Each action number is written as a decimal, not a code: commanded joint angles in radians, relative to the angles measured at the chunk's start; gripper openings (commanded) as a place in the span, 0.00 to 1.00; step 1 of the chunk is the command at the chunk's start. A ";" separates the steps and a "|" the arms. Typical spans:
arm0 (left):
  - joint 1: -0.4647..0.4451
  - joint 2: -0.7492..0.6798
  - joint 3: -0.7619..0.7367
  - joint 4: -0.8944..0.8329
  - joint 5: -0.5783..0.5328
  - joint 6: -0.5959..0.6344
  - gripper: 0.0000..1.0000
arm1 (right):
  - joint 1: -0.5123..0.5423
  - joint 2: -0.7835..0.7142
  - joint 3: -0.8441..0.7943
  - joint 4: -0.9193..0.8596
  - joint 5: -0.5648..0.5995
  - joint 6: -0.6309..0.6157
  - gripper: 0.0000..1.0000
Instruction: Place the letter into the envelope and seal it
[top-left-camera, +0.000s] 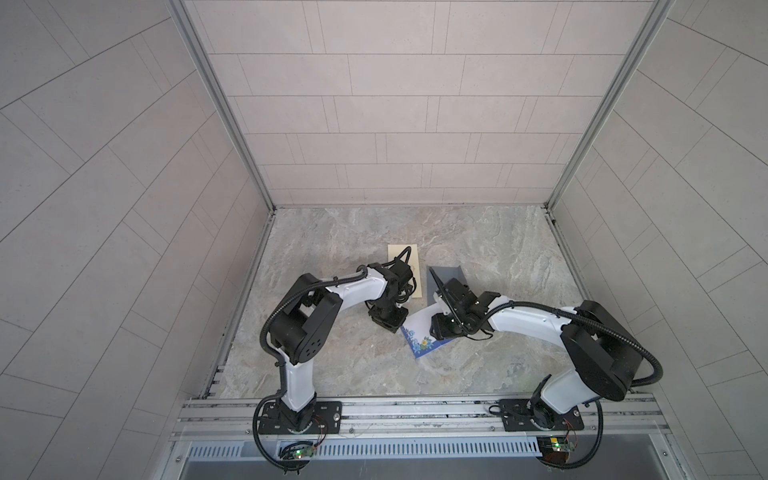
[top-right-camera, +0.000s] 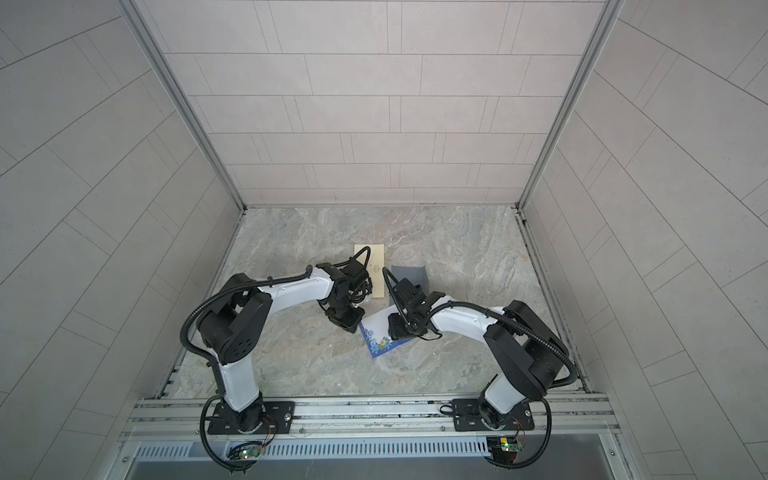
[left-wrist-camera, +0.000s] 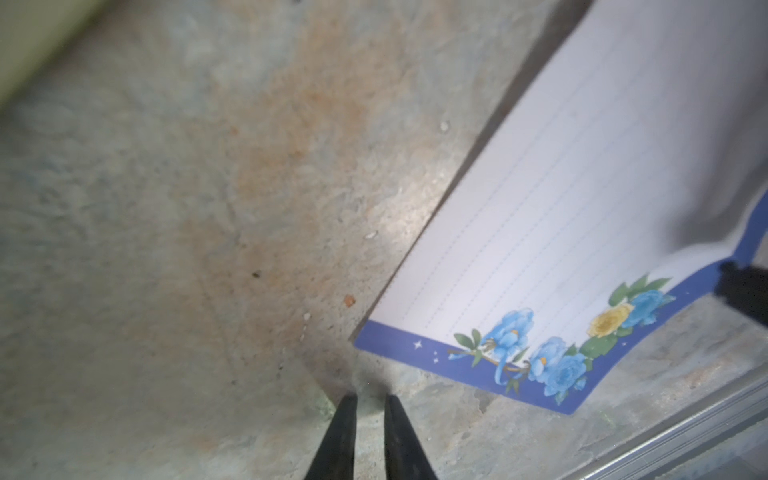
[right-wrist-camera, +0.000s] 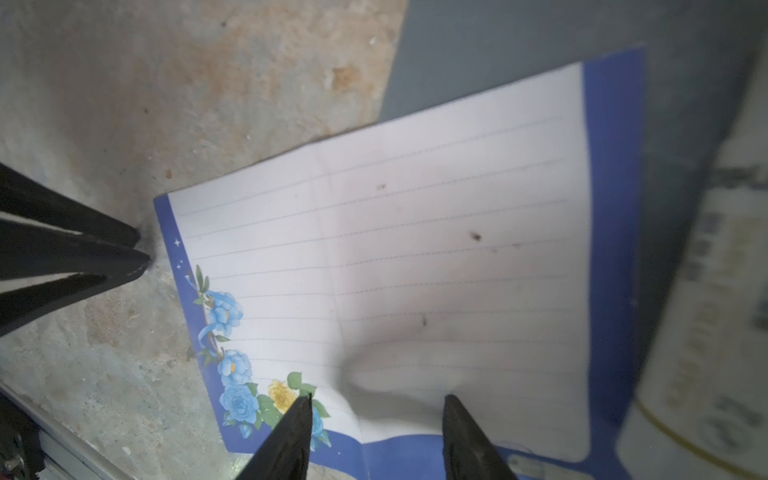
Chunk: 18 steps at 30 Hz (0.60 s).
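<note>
Two tools sit low over the worktop (top-left-camera: 498, 249): the left tool (left-wrist-camera: 370, 399) has its jaws drawn to a narrow slit with nothing between them, tips down at bare stone just beside the flowered corner of the letter (right-wrist-camera: 415, 249). The right tool (right-wrist-camera: 379, 398) stands about half open, both tips pressing on the letter's bordered edge, the paper buckled up between them. The letter lies on the worktop, its far end overlapping the grey-blue envelope (right-wrist-camera: 498, 41), near a cream sheet (top-left-camera: 402, 254)
</note>
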 joint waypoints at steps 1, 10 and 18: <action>-0.005 0.078 0.002 0.029 -0.022 -0.004 0.17 | 0.007 0.036 -0.007 0.073 -0.120 -0.020 0.53; -0.004 0.118 0.001 0.070 -0.022 -0.031 0.15 | 0.009 0.073 0.033 0.124 -0.194 -0.022 0.53; -0.004 0.089 -0.008 0.092 0.029 -0.019 0.15 | 0.009 0.113 0.052 0.153 -0.162 -0.007 0.29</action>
